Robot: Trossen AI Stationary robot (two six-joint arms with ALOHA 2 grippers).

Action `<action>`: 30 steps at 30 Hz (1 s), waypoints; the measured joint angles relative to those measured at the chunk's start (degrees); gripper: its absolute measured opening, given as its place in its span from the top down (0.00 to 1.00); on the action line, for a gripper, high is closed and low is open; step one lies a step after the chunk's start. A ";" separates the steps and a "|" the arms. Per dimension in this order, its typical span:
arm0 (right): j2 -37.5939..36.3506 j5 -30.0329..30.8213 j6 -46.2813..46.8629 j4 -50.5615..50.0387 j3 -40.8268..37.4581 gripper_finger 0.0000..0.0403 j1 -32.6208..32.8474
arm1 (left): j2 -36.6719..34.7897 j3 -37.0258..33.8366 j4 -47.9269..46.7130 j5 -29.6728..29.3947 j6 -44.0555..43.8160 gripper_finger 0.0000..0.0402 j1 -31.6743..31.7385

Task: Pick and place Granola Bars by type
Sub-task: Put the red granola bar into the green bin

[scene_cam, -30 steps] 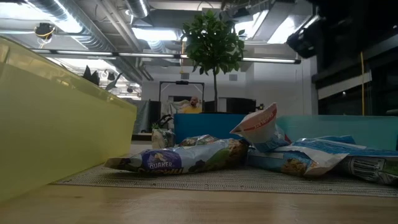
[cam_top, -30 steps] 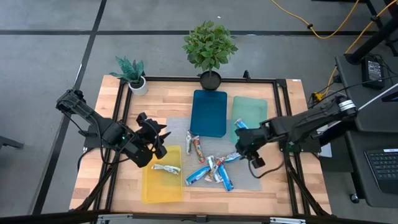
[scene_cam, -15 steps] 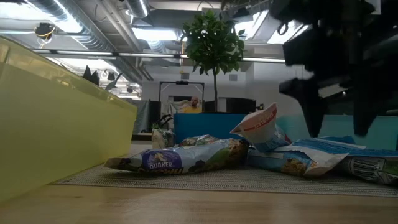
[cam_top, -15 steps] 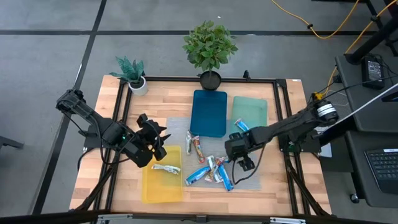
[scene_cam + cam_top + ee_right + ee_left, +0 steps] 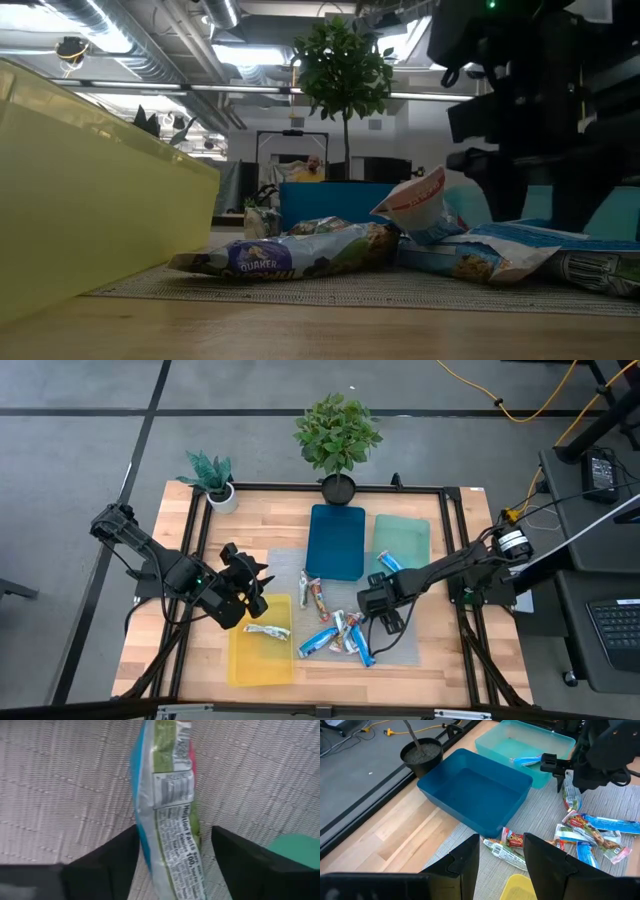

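Observation:
Several wrapped bars (image 5: 340, 632) lie piled on a grey mat, also seen in the low view (image 5: 300, 255). One tan-white bar (image 5: 266, 631) lies in the yellow tray (image 5: 245, 660). A blue bar (image 5: 388, 561) lies in the teal tray (image 5: 410, 538). My right gripper (image 5: 378, 615) is open and low over the pile's right side. In its wrist view (image 5: 174, 832) the fingers stand on either side of a blue, green and white bar (image 5: 167, 810) lying flat on the mat. My left gripper (image 5: 255, 588) hangs open above the yellow tray's far edge (image 5: 502, 855). My right gripper comes down from above with its fingers across the blue, green and white bar's middle (image 5: 172, 795), one on each long side. The bar lies flat on the mat. Whether a finger (image 5: 125, 852) touches the wrapper, I cannot tell.
A dark blue tray (image 5: 336, 540) sits beyond the mat (image 5: 400, 645), next to the teal one. Two potted plants (image 5: 338, 440) (image 5: 212, 478) stand along the far edge. A black frame rail (image 5: 455, 550) borders the table's right side.
My right gripper has moved toward the table's left and come down onto the pile's right side, entering the low view from above. The bars have not shifted.

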 joint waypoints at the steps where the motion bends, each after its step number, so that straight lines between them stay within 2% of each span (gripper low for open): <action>1: 0.06 0.67 0.65 0.08 0.00 0.45 0.00 | 0.00 0.00 0.02 0.00 0.00 0.64 0.00; 10: 0.10 0.60 2.57 -1.56 2.39 0.75 -0.07 | 0.00 0.00 0.02 -0.01 0.00 0.64 0.00; 16: 0.10 0.56 1.94 -5.65 7.41 0.90 -0.07 | 0.00 0.00 0.02 -0.01 0.02 0.64 0.00; 20: 0.06 0.19 0.39 -8.83 12.09 0.93 -0.07 | 0.00 0.00 0.02 -0.01 0.02 0.64 0.00; 30: -0.27 0.25 2.53 -16.37 22.30 0.91 -0.50 | 0.00 0.00 0.02 -0.02 0.04 0.64 0.00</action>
